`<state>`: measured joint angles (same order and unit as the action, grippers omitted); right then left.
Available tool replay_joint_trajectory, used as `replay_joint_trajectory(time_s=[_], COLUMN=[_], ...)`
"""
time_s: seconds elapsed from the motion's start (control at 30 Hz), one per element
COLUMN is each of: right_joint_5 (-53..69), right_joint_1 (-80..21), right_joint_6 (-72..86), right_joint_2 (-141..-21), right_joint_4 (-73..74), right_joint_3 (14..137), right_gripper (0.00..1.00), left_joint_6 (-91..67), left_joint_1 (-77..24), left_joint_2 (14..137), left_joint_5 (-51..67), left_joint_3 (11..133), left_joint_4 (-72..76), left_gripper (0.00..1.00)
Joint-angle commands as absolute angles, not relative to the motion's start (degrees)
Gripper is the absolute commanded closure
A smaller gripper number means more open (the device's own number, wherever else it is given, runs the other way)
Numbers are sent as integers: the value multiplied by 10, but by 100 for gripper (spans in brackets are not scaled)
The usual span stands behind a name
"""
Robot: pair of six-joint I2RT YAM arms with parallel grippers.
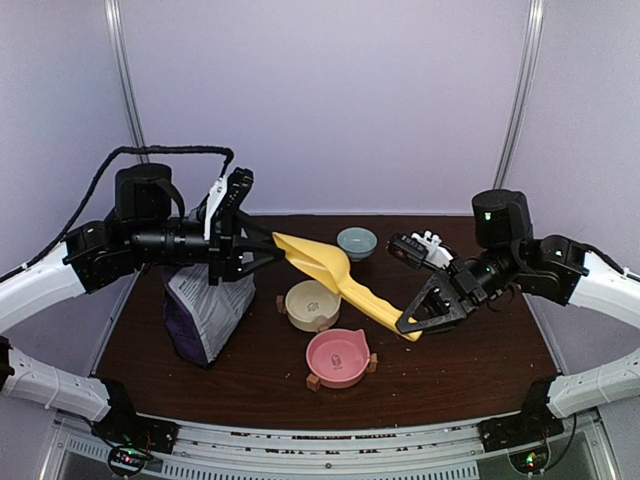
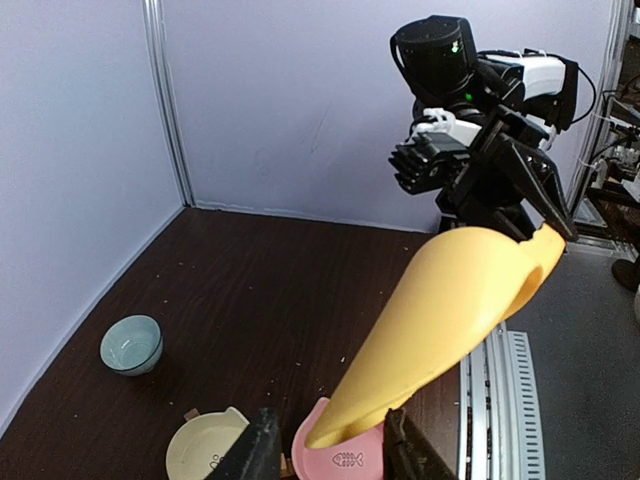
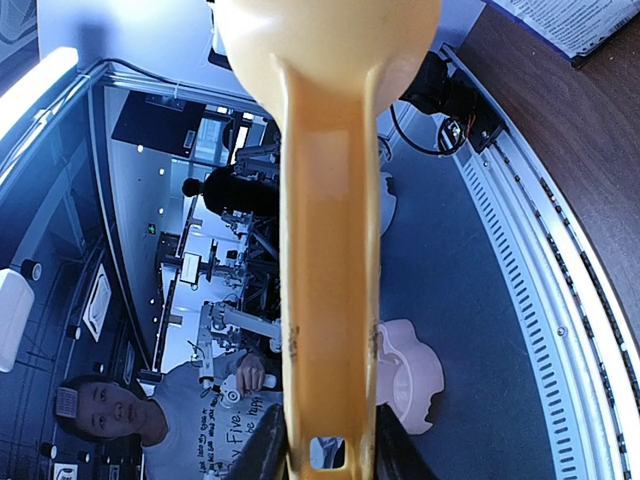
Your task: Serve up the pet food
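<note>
**A:** What are your grippers doing?

**B:** Your right gripper [image 1: 417,322] is pinched on the handle end of the yellow scoop [image 1: 330,270], right by the slot cut through the handle. Your left gripper [image 2: 328,452] has its fingers [image 2: 258,452] either side of the scoop's front lip. You can't tell whether they are actually gripping it.

**A:** And the pet food?

**B:** You can't make it out in any view. Seen from above, the scoop's hollow reads as smooth, plain yellow plastic. The bag [image 1: 205,312] hides whatever is inside it.

**A:** What lies around the scoop?

**B:** The scoop spans between your two grippers, above the bowls. Under it sit a round cream bowl [image 1: 312,303] and a glossy pink bowl [image 1: 337,357] with an ear-shaped rim, each on small wooden feet. A little pale teal bowl [image 1: 357,241] stands farther back. The crinkled purple-and-white bag stands upright under your left arm, on the dark wood-grain table [image 1: 460,365].
</note>
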<state>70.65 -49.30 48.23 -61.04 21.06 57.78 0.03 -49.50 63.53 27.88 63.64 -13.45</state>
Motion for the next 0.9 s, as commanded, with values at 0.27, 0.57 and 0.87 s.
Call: replay_joint_trajectory(time_s=[0.27,0.57,0.87], right_joint_5=[717,715,712], right_joint_1=[-499,-502,-502], right_joint_6=[483,481,481], right_joint_2=[-611,-613,-615], right_joint_4=[185,188,189], right_joint_3=[580,580,580], right_gripper=[86,86,86], left_joint_6=[-29,-34,-35], left_joint_1=[-496,-497,-497], left_joint_2=[624,628,634], left_joint_5=[305,315,330], left_joint_3=[637,635,635], left_joint_4=[-94,-84,-88], left_gripper=[75,86,98])
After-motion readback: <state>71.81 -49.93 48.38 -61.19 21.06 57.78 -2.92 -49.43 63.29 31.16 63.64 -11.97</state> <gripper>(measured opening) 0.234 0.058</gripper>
